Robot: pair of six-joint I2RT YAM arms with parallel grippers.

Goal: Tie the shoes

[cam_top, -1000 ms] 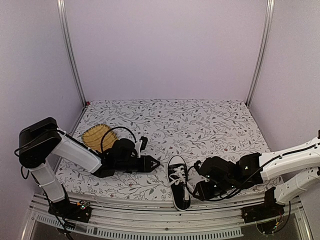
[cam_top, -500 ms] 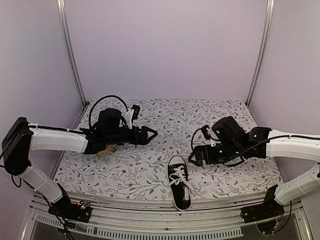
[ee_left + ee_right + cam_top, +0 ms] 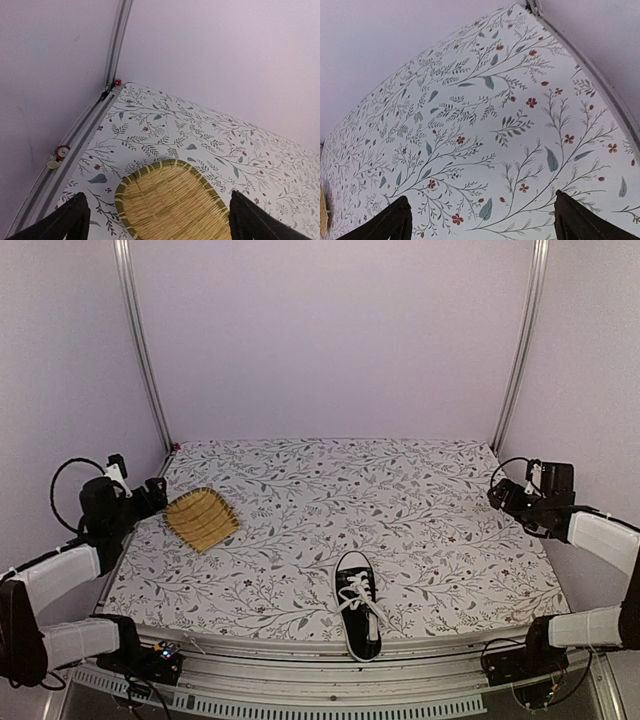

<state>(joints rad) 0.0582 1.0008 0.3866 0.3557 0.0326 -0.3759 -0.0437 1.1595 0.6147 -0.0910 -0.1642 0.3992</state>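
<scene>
The shoe (image 3: 358, 612), a small black sneaker with white laces and a white sole edge, lies alone near the table's front edge in the top view, its laces bunched over the tongue. My left gripper (image 3: 152, 496) is drawn back to the far left edge, far from the shoe. In the left wrist view it (image 3: 160, 222) stands open above the yellow woven mat (image 3: 170, 202), nothing between its fingers. My right gripper (image 3: 502, 496) sits at the far right edge and, in the right wrist view, it (image 3: 482, 220) is open over bare floral cloth. Neither wrist view shows the shoe.
The yellow woven mat (image 3: 200, 519) lies at the left, just beside the left gripper. A floral cloth (image 3: 380, 490) covers the table. Metal rails (image 3: 75, 145) run along the table's sides, and lilac walls close in the back and both sides.
Both arms have pulled away from beside the shoe, out to the table's left and right edges. Both grippers have opened wide. The shoe has stayed in place.
</scene>
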